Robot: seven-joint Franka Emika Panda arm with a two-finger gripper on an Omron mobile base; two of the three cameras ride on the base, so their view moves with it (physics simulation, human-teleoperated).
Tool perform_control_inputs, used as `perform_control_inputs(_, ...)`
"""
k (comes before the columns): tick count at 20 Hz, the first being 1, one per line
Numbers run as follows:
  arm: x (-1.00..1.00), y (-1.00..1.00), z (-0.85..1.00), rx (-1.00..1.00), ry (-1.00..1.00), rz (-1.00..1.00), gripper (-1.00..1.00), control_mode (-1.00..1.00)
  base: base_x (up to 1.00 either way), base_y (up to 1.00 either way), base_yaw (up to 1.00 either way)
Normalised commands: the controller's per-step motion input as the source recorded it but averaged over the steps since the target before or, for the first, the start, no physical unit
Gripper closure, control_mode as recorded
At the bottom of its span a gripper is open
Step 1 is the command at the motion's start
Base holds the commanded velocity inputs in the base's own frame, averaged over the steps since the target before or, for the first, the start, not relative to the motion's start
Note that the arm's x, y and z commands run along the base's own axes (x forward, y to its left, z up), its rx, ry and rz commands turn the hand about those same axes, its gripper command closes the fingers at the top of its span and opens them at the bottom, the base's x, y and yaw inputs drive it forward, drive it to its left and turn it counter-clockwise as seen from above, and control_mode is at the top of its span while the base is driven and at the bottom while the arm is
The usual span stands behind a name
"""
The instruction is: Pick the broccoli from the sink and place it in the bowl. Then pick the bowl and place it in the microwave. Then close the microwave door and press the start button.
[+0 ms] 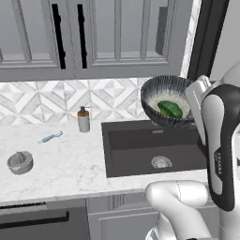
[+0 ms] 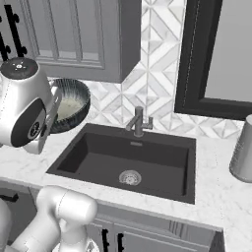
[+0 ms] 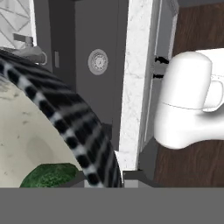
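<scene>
The bowl [image 1: 164, 96] hangs tilted in the air above the back right of the sink [image 1: 136, 154], with its cream inside facing the left base view. The broccoli [image 1: 169, 109] lies inside it, near the lower rim. My gripper [image 3: 105, 178] is shut on the bowl's striped rim [image 3: 74, 127], one finger inside and one outside. The broccoli [image 3: 50, 175] shows right beside the inner finger. In the right base view the bowl [image 2: 74, 106] is half hidden behind my arm, above the sink's [image 2: 98, 162] left end. The microwave and the microwave door are out of view.
A grey faucet [image 2: 139, 121] stands behind the sink, and a silver drain [image 1: 161, 162] sits in its floor. A soap dispenser [image 1: 83, 119], a small brush [image 1: 50, 137] and a grey juicer [image 1: 20, 162] are on the left counter. A silver canister [image 2: 243, 152] stands at the right. Wall cabinets [image 1: 93, 37] hang overhead.
</scene>
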Motion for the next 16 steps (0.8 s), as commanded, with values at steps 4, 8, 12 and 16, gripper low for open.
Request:
perform_control_inputs(4, 0.00, 0.00, 0.00, 0.00, 0.00, 0.00, 1.00, 1.00, 0.00, 0.81, 0.73)
perform_control_inputs(8, 0.00, 0.00, 0.00, 0.00, 0.00, 0.00, 1.00, 1.00, 0.00, 0.39, 0.94)
perform_control_inputs(12, 0.00, 0.00, 0.00, 0.00, 0.00, 0.00, 1.00, 1.00, 0.00, 0.33, 0.97)
perform_control_inputs(16, 0.00, 0.00, 0.00, 0.00, 0.00, 0.00, 1.00, 1.00, 0.00, 0.28, 0.96)
